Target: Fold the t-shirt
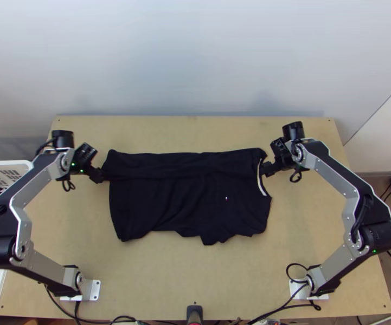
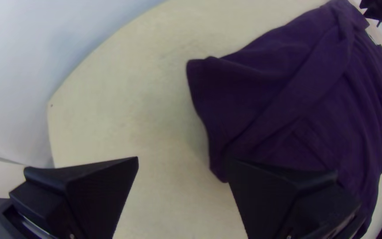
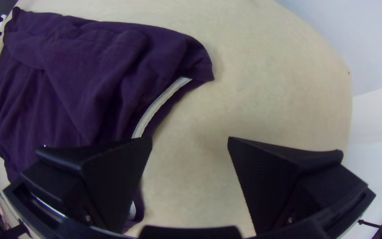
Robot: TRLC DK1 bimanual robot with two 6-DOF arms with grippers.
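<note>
**Dark t-shirt (image 1: 190, 197) lies flat and partly folded across the light wooden table (image 1: 195, 131)**

From where I'm standing, the cloth looks soft and matte, a long, roughly rectangular shape with shallow creases and a flap turned along its far side. A pale neckband (image 1: 261, 179) curves down the right-hand end, stiffer-looking than the fabric around it, and a tiny red-and-white mark (image 1: 226, 198) sits on the chest. The far edge runs nearly straight; the near one is wavy, dipping into uneven points.

The left gripper (image 1: 99, 175) is at the left-hand end, by the far part of that edge, its wide black fingers well apart with nothing between them. The right gripper (image 1: 268, 169) is beside the neckband, also spread wide and holding nothing. I can't tell whether either one touches the cloth.

Smooth bare wood leaves open room beyond the far edge and more on the near side, between the arms' bases.
</note>
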